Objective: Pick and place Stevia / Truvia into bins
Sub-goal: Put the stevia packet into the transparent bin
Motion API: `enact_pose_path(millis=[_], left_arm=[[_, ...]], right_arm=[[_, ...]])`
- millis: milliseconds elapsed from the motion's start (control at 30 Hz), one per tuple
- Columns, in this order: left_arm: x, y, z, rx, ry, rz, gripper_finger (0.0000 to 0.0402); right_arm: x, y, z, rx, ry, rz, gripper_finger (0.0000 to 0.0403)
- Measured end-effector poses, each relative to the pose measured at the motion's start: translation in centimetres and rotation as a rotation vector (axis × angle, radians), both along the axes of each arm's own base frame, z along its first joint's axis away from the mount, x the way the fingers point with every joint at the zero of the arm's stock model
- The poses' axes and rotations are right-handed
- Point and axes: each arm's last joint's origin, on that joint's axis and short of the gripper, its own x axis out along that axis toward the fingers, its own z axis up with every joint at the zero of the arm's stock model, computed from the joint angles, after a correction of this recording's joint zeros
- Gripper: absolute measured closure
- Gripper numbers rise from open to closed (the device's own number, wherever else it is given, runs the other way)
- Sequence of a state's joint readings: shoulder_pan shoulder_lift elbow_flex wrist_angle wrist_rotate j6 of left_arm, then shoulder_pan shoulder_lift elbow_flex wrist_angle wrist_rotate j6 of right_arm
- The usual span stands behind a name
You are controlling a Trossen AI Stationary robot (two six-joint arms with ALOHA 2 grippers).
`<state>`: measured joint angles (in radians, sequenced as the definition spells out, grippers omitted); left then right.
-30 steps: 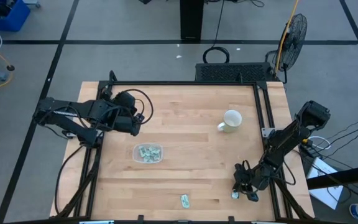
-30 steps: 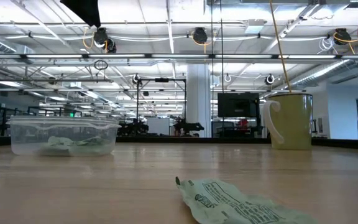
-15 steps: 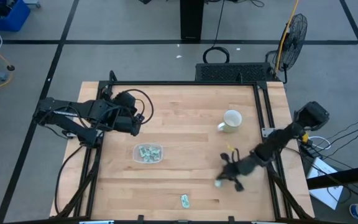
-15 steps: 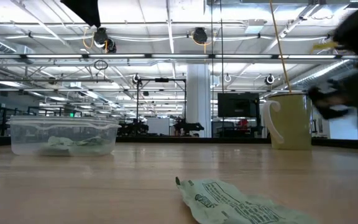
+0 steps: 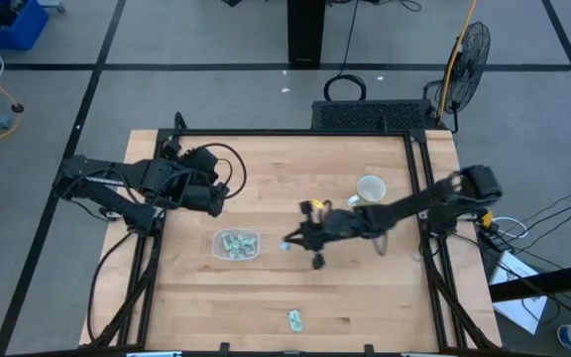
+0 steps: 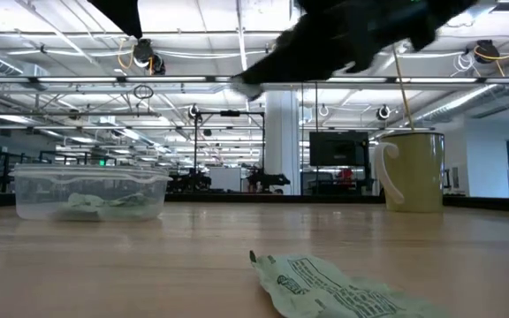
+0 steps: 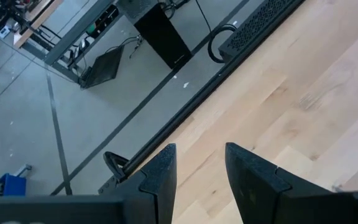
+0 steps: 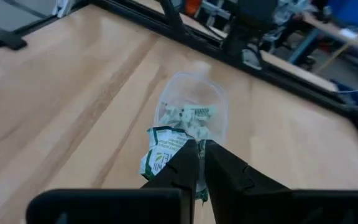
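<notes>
My right gripper [image 5: 287,244] is stretched over the table's middle, just right of the clear tub [image 5: 236,244], and is shut on a pale green and white sachet [image 8: 160,155]. The right wrist view shows the tub [image 8: 191,112] just beyond the fingers, with several sachets lying in it. One more sachet [image 5: 294,319] lies flat on the table near its near edge; it fills the low view's foreground [image 6: 343,287]. My left gripper [image 5: 216,201] waits open above the table's left part, touching nothing. My right gripper pinches the crumpled sachet between its two fingers [image 8: 185,165], near one end [image 8: 178,149] of it. The rest of the sachet sticks out to one side of the fingers. The sachet is lifted clear of the table.
A yellow-green mug [image 5: 370,188] stands on the table's far right part, behind my right arm; in the low view the mug [image 6: 414,172] is at the right and the tub [image 6: 87,194] at the left. Bare wood lies between the tub and the near edge.
My right gripper has swept from the table's near right corner up and toward the left and far side, to just right of the tub, carrying the sachet lifted off the table. The left arm has kept still.
</notes>
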<state>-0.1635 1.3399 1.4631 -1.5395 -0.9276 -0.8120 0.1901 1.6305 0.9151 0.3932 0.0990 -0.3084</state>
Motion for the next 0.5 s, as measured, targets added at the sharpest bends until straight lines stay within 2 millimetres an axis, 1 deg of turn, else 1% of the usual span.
enact_pose_path(millis=[133, 267, 400, 500], left_arm=[[0.0, 0.0, 0.0, 0.002, 0.005, -0.001, 0.0259], [0.0, 0.0, 0.0, -0.006, 0.007, -0.002, 0.0259], [0.0, 0.0, 0.0, -0.007, 0.014, -0.007, 0.0259], [0.0, 0.0, 0.0, -0.007, 0.018, -0.011, 0.0259]], right_arm=[[4.2, -1.0, -1.4, 0.039, 0.033, 0.056, 0.0381], [7.7, -1.0, -2.6, -0.006, 0.032, 0.072, 0.0381], [9.6, -0.7, -3.5, -0.028, 0.035, 0.082, 0.0380], [10.4, -0.8, -4.1, -0.034, 0.037, 0.066, 0.0380]])
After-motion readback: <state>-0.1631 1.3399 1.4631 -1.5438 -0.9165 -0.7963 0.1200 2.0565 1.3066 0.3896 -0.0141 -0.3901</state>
